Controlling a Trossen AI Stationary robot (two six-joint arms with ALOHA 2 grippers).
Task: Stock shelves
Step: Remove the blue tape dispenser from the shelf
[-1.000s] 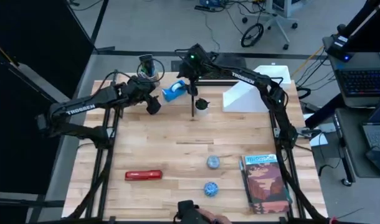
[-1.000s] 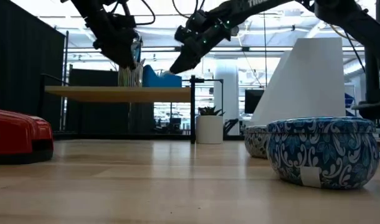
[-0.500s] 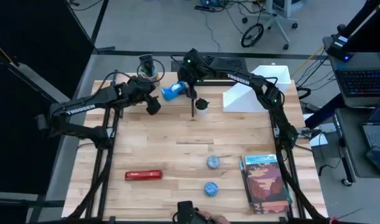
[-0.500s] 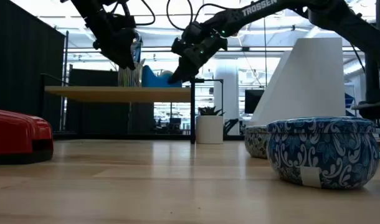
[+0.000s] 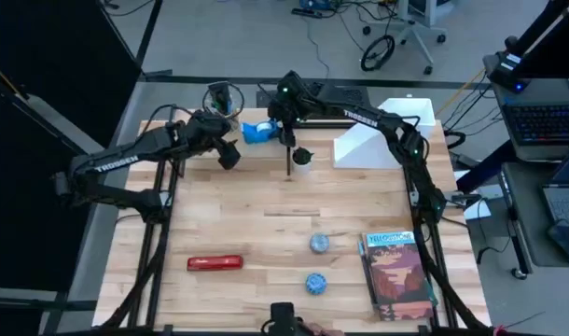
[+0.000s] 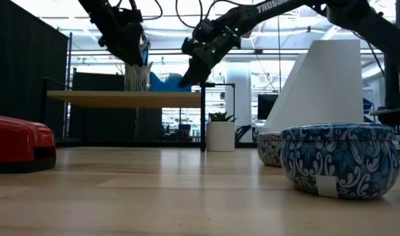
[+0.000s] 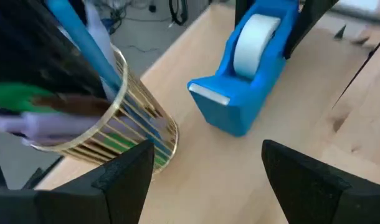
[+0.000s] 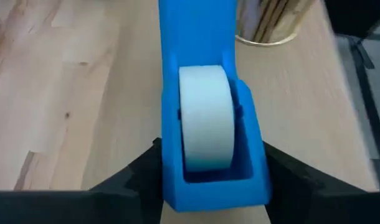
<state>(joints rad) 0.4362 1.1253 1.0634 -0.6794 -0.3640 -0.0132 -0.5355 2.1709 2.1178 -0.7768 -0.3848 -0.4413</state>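
The low light-wood shelf (image 6: 121, 98) stands at the far left of the table, with the white file holder (image 5: 373, 145) to its right. On the plank stand a gold striped pen cup (image 7: 124, 134) and a blue tape dispenser (image 5: 258, 132). My right gripper (image 5: 278, 125) is shut on the dispenser. My left gripper (image 7: 205, 168) hangs open above the shelf, just near of the cup and dispenser, touching neither. My right gripper pinches the tape dispenser's two long sides (image 8: 167, 186) at its tall roll end, one finger (image 8: 140, 174) on each side. The fingers slant down from the table's right and lie along the dispenser. The dispenser sits upright with its base on the shelf plank (image 8: 84, 93).
A small white plant pot (image 5: 303, 156) stands by the shelf's right leg. Nearer lie a red stapler (image 5: 215, 263), two blue patterned bowls (image 5: 319, 244) (image 5: 314, 283) and a book (image 5: 396, 275) at the near right.
With my right gripper on it, the tape dispenser has swung about on the shelf and slid toward the far edge, ending closer to the pen cup. My left gripper has risen a little above the cup.
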